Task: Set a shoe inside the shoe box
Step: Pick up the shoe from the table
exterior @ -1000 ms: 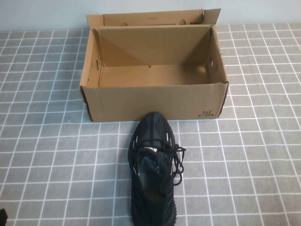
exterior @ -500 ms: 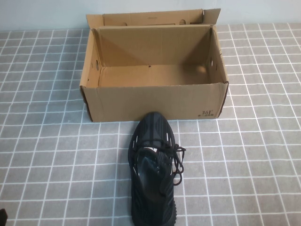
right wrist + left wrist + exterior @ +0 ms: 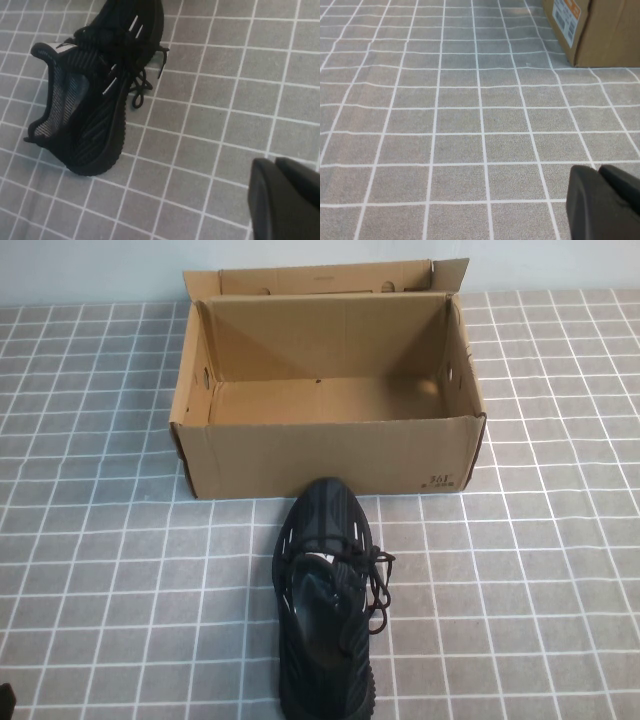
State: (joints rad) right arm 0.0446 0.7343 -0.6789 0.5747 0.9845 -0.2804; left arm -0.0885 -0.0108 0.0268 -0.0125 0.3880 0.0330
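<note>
on the shoe box [image 3: 330, 455], small unreadable print; shoe [image 3: 328, 600] outside; left gripper [image 3: 600, 172], right gripper [image 3: 277, 167] fingers clenched.

Left gripper [image 3: 604, 200]: fingers closed together, nothing between them, seen in its wrist view hanging low above the table. In the high view only a dark sliver of the left arm [image 3: 5, 702] shows, at about 8 o'clock at the frame edge. Right gripper [image 3: 285, 195]: fingers closed, empty, raised over the table surface. The right arm does not appear in the high view.
</note>
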